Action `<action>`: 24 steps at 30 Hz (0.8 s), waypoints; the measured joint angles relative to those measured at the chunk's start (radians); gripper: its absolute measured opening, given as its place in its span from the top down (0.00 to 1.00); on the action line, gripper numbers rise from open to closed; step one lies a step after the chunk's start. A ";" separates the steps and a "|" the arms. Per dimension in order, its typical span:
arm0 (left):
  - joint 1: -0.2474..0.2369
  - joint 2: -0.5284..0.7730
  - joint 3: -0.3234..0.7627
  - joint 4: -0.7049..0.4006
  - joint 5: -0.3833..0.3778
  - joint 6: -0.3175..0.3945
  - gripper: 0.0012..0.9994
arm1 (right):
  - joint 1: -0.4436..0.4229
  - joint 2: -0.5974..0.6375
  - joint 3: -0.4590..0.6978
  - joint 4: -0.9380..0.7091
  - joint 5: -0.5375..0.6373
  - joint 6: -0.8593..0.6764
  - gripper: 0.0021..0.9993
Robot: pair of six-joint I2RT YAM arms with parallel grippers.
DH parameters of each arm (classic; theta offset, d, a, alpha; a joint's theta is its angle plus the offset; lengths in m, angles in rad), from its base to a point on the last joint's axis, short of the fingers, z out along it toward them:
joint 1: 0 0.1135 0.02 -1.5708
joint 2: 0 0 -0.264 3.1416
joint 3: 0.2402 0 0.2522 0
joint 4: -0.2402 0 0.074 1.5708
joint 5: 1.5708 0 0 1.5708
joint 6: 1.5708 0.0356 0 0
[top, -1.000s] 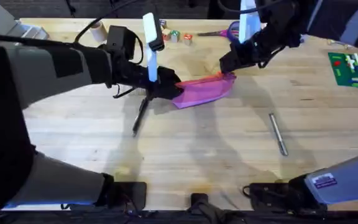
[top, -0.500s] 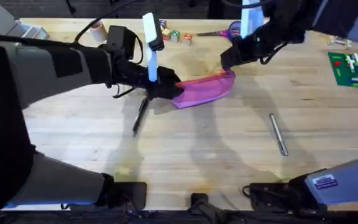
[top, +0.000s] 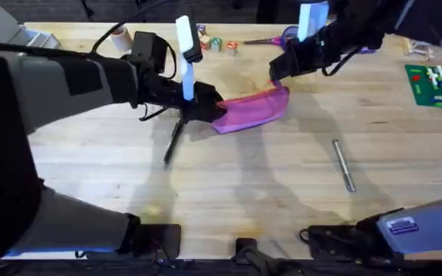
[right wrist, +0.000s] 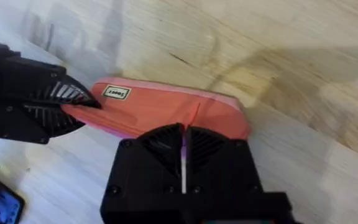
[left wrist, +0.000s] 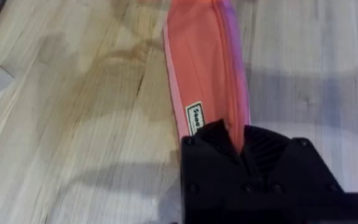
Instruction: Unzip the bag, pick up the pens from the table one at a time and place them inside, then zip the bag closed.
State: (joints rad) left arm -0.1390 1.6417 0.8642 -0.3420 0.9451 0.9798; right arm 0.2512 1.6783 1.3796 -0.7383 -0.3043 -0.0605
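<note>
Since a second ago: right hand [top: 276,74] shifted up and back, the bag's [top: 250,109] right end staying nearly in place. Left hand [top: 212,110] unchanged, pinching bag's left end; right hand pinching something thin at bag's top edge. Black pen [top: 173,144] beside left hand, silver pen [top: 343,164] well apart, both on the surface [top: 244,184]. Scissors [top: 275,39] and green board [top: 434,84] at far side.

The right gripper [right wrist: 183,152] pinched a thin zipper pull at one end of the pink bag [right wrist: 166,112], which lay on the wooden table [right wrist: 278,56]. At the bag's other end, near a small label [right wrist: 118,93], the left gripper [right wrist: 82,106] clamped the fabric.
</note>
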 joint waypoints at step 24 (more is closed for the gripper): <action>0.000 0.000 0.000 0.001 -0.002 0.000 0.96 | 0.279 0.002 0.000 0.111 -0.011 0.074 0.97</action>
State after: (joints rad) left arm -0.1387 1.6417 0.8642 -0.3408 0.9436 0.9798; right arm 0.5300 1.6798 1.3796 -0.6277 -0.3149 0.0131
